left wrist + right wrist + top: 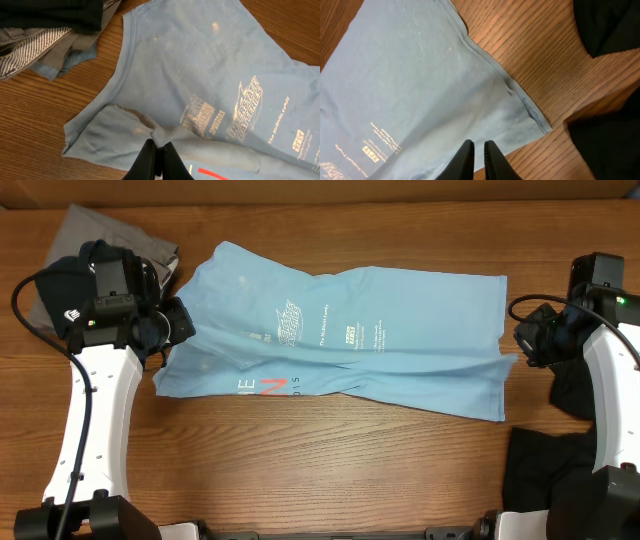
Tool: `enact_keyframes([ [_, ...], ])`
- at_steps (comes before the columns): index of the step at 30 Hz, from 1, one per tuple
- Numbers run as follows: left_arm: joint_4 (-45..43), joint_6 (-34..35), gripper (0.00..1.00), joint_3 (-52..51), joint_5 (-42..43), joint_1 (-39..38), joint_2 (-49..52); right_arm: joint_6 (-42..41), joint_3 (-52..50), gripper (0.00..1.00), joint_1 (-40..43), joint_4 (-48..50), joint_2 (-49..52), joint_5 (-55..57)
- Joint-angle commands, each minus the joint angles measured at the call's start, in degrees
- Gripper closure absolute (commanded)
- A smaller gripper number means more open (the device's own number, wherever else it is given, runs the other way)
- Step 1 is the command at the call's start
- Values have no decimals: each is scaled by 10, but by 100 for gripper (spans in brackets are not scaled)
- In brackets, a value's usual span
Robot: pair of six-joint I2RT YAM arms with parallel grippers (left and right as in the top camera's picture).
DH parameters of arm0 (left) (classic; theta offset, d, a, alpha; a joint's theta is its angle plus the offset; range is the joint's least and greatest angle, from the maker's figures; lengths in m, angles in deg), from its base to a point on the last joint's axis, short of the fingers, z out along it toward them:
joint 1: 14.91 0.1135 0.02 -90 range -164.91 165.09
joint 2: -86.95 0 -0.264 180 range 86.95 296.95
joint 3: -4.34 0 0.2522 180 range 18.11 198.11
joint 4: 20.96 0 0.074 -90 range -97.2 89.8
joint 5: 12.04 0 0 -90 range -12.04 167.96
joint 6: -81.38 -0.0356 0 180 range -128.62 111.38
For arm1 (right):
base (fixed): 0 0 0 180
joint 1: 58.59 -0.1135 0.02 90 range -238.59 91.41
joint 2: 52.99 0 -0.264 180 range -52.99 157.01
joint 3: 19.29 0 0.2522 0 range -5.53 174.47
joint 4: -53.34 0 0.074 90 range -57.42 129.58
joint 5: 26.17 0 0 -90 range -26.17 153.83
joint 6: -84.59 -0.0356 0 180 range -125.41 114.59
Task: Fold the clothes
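the light blue t-shirt point(350, 330) lay spread on the table point(330, 470), long axis running arm to arm; left gripper point(158, 145) clenched a fold at its left end; right gripper point(477, 150) sat over the opposite hem, grasp impossible to tell

Overhead straight down on table point(300, 460); wrist views close; all share shirt point(350, 330).

A T-shirt point(340, 340) lay across the middle of the table point(320, 480), with a heap of clothes point(85, 225) at its far left and another garment point(545, 470) at the near right.
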Motion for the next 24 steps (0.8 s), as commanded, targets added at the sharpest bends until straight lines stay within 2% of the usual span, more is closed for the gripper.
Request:
enact_keyframes([
  [1,-2,-11,96,3,-10,-1,4,-2,14,95,2,-7,-1,8],
  [4,-2,-11,96,3,-10,-1,4,-1,14,96,2,-22,-2,8],
  [6,-3,-11,95,3,-10,-1,4,-1,14,87,2,-31,-2,8],
  [10,-7,-13,84,3,-11,-1,4,4,7,78,1,-54,-1,8],
  [11,-7,-23,76,3,-10,-1,4,14,-3,72,2,-52,-1,8],
  [12,-4,-41,55,3,-12,-1,4,13,-16,69,2,-45,-1,7],
  [13,0,-44,44,3,-17,-1,4,14,-25,69,2,-40,-1,4],
  [15,10,-46,35,3,-29,-1,4,14,-41,68,2,-27,-1,0],
  [17,17,-51,32,3,-31,-1,4,29,-48,68,2,-11,-1,-6],
  [18,22,-59,31,3,-23,-1,4,66,-50,64,2,7,-1,-27],
  [21,65,-76,33,3,11,-3,5,78,-51,56,1,-5,-1,-38],
  [24,122,-53,27,-11,-29,-2,5,71,-80,52,1,-23,-1,-38],
])
